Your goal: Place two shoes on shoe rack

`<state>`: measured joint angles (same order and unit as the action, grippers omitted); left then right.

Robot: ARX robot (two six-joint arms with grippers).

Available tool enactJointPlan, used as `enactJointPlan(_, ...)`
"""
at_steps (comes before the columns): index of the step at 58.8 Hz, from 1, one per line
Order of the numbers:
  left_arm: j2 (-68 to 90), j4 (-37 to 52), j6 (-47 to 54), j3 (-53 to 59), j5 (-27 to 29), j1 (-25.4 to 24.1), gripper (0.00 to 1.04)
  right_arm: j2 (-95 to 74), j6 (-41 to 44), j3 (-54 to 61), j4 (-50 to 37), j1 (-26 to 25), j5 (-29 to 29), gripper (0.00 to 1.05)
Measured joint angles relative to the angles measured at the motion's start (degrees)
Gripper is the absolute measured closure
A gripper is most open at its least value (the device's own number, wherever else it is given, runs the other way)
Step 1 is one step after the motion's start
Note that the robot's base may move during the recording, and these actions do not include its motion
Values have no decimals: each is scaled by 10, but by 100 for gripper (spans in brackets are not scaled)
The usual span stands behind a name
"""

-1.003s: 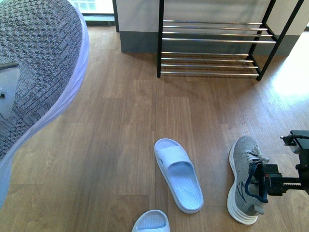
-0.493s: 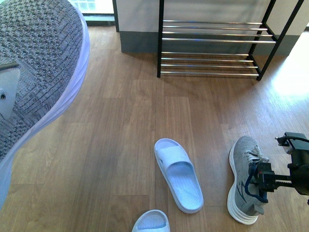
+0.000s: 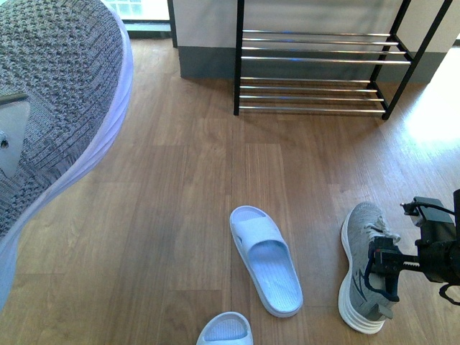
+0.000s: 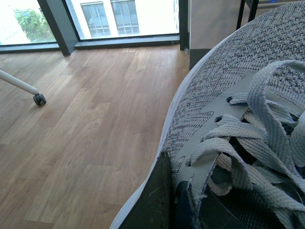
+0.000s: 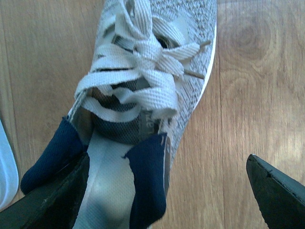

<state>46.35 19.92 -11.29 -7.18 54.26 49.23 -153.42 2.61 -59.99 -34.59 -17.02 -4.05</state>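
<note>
One grey sneaker (image 3: 57,93) fills the top left of the front view, lifted close to the camera. My left gripper (image 4: 176,200) is shut on its navy collar beside the laces, and a dark finger (image 4: 159,200) presses its side. The other grey sneaker (image 3: 359,226) lies on the floor at the lower right, toe pointing toward the shoe rack (image 3: 316,60). My right gripper (image 3: 381,266) is open at this shoe's heel opening. In the right wrist view the sneaker (image 5: 157,57) has one finger (image 5: 52,200) inside the collar and the other (image 5: 276,191) outside, apart from it. The rack's chrome bars hold nothing.
A white slipper (image 3: 266,259) lies on the wood floor left of the floor sneaker, and a second slipper (image 3: 226,330) is at the bottom edge. A grey wall base (image 3: 208,63) runs behind the rack. A caster wheel (image 4: 39,99) stands near the windows (image 4: 119,16).
My right gripper has shifted left and slightly down, closing in on the floor sneaker's heel opening. The left gripper and its sneaker have stayed still.
</note>
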Motion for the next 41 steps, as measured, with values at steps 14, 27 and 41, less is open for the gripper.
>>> enactJointPlan(14, 0, 0, 0, 0, 0, 0, 103, -35, 0, -37, -18, -1, -7, 34)
enactJointPlan(27, 0, 0, 0, 0, 0, 0, 103, -65, -1, -43, -25, 0, 0, 72)
enactJointPlan(41, 0, 0, 0, 0, 0, 0, 103, -74, -4, -48, -26, 0, 6, 103)
